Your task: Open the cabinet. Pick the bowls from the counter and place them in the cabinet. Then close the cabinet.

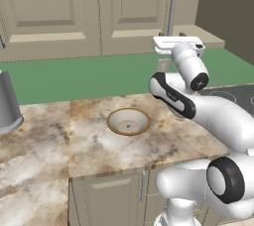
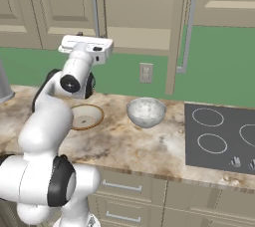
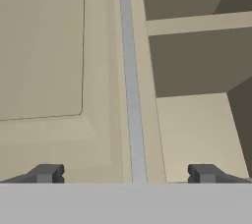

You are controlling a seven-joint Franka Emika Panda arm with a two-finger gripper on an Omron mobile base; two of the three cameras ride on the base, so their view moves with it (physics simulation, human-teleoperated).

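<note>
The cabinet (image 2: 134,7) has its right door (image 2: 178,32) swung open, seen edge-on with its bar handle. Its left door (image 3: 49,46) is shut. My gripper (image 3: 125,174) is open and empty, held level in front of the left door's silver handle (image 3: 132,95), well short of it. To the right of the handle the interior shelf (image 3: 197,22) shows. The hand (image 2: 85,46) hovers high above the counter (image 2: 124,141). The cream bowl (image 1: 128,122) sits on the counter below the arm. The mottled grey bowl (image 2: 146,111) stands to its right.
A tall grey cylinder (image 1: 7,103) stands at the counter's left end. The dark stovetop (image 2: 221,136) lies at the right. A wall outlet (image 2: 146,73) sits on the green backsplash. Low cabinets (image 1: 114,195) with short handles run under the counter.
</note>
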